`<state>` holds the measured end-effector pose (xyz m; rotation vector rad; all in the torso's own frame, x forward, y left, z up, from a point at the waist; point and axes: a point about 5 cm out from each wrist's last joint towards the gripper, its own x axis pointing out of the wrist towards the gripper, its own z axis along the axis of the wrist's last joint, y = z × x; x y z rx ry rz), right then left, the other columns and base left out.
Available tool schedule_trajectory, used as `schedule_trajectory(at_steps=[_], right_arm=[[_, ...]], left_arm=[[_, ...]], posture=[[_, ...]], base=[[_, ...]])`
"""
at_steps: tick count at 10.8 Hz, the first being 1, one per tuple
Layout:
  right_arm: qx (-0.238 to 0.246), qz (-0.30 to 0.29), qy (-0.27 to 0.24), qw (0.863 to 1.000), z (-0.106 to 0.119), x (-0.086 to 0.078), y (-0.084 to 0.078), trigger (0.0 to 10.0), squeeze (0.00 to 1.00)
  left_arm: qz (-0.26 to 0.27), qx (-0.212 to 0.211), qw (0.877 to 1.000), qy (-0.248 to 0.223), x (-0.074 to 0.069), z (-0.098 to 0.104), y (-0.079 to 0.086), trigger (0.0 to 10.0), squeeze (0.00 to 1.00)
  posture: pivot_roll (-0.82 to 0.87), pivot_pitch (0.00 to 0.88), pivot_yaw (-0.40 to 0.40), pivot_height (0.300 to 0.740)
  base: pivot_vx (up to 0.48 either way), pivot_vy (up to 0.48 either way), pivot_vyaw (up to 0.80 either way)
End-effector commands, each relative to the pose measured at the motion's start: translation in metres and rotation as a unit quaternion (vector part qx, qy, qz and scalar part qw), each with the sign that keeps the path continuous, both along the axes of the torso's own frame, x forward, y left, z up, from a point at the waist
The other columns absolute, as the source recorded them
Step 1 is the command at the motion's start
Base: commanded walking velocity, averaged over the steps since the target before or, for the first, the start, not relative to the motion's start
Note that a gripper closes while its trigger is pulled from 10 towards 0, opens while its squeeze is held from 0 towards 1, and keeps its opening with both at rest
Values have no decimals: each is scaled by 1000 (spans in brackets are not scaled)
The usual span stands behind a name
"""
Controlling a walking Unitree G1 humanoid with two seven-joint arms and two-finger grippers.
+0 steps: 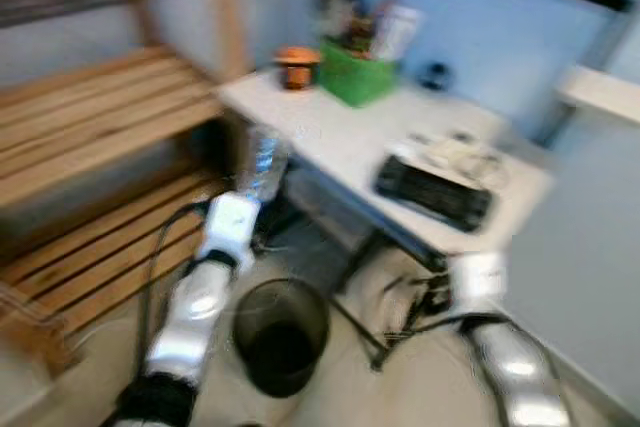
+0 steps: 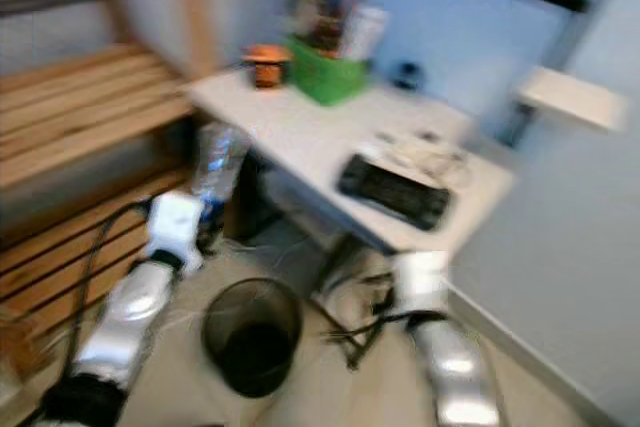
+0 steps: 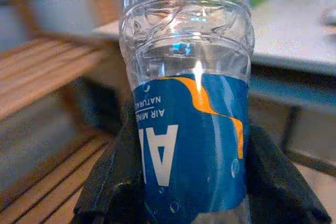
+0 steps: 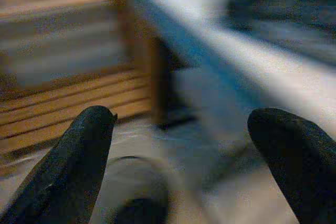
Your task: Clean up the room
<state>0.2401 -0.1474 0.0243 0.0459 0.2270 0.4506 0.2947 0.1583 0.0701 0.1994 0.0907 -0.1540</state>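
Left of the white bench [image 1: 340, 142] stood wooden slats [image 1: 90, 137]. The left pincer [image 3: 184, 182] was clamped on a clear plastic bottle [image 1: 262, 162] with a blue label, held upright just beside the bench's left edge, above a black waste bin [image 1: 282, 332] on the floor. On the bench lay a black device [image 1: 435, 192]. Below its right end, the right pincer [image 4: 178, 145] was spread wide and empty.

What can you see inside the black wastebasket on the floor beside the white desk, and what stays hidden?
The black wastebasket shows a dark interior with no items I can make out. Blur and shadow hide its bottom. The left claw holds a clear water bottle above and beyond it.
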Motion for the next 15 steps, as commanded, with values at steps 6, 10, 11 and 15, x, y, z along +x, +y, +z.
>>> schedule_trajectory(at_steps=[6,10,11,15], right_arm=[[-51,19,52,997,-14,-7,-18,10000,0],[-82,2,49,995,-3,-9,-51,10000,0],[-76,-7,52,996,-3,-18,-56,10000,0],[-85,43,78,992,5,-57,-54,10000,0]], left_arm=[[41,74,988,129,-10,-56,22,10000,0],[34,98,990,98,-14,-59,22,10000,0],[27,100,989,105,-23,-67,20,10000,0],[-38,202,973,106,-32,-81,20,10000,0]], posture=[[-22,0,-109,740],[-54,30,-197,740],[-66,52,-225,740],[-146,135,-262,740]], base=[[0,0,371],[0,0,0],[0,0,0],[0,0,0]])
